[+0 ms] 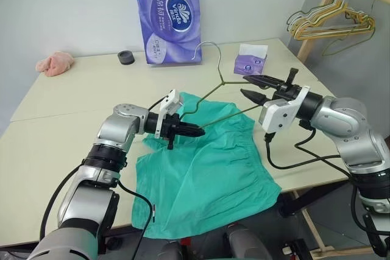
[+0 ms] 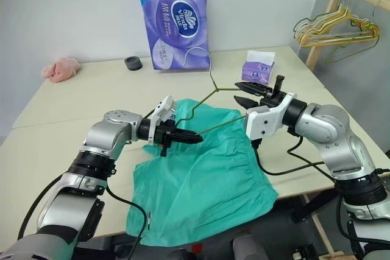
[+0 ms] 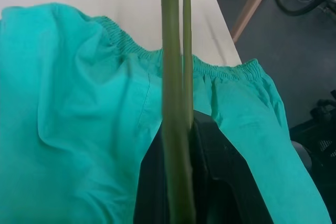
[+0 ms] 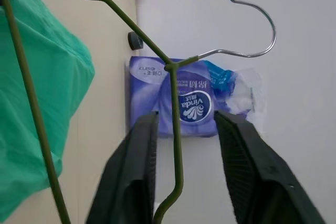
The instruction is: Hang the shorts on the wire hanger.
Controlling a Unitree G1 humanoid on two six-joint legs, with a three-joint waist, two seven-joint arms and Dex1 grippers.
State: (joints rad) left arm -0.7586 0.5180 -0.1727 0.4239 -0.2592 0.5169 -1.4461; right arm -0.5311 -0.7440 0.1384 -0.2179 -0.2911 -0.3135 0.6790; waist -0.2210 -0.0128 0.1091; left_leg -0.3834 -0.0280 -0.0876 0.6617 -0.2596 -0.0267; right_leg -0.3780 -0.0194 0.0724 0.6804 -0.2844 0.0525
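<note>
The teal-green shorts lie spread on the table, their lower part drooping over the front edge, waistband toward the right. The olive-green wire hanger is held above them, its hook pointing toward the back of the table. My left gripper is shut on the hanger's left corner; in the left wrist view the wire runs up out of its black fingers over the shorts. My right gripper is open around the hanger's right side; the wire passes between its fingers without being pinched.
A purple tissue pack stands at the back, a black round object beside it. A small purple tissue box sits just behind my right gripper. A pink fluffy cloth lies far left. A bunch of hangers hangs on a wooden rack at right.
</note>
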